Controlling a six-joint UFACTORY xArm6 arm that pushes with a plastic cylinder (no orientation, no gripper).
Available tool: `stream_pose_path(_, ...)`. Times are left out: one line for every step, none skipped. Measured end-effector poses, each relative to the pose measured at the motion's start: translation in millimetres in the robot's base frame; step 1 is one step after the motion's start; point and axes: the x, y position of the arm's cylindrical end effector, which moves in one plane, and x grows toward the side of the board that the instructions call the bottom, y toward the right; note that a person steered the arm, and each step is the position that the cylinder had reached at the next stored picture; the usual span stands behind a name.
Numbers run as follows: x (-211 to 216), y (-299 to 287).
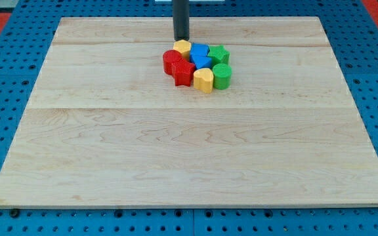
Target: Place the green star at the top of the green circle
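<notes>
Rod [181, 16] cut off at view's top, blue blocks' [199, 55] shapes unclear

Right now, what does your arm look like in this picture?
Only my rod shows: a straight, dark grey cylinder, plain, with no markings, cables or hand visible. It enters from the view's top. My tip ends just above the yellow block, at the cluster's top-left.

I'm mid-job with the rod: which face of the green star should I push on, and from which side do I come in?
No pincer here, so push. The green star-shaped block already sits just above the green round block, touching the blue block on its left. Only its right and top sides are free; my tip is at the cluster's top-left. Probably only a light nudge from the view's right.
</notes>
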Motion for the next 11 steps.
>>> stream_pose_path(0.0,25.7)
stream_pose_path(6.1,38.9)
stream_pose_path(20.1,38.9)
stream_pose_path(24.9,38.9)
stream_pose_path(24.9,54.3)
stream_pose_path(25.8,64.8)
stream_pose_path(28.3,70.3)
stream_pose_path(34.4,69.4)
stream_pose_path(38.9,69.3)
stream_pose_path(38.9,69.3)
stream_pose_path(35.9,69.4)
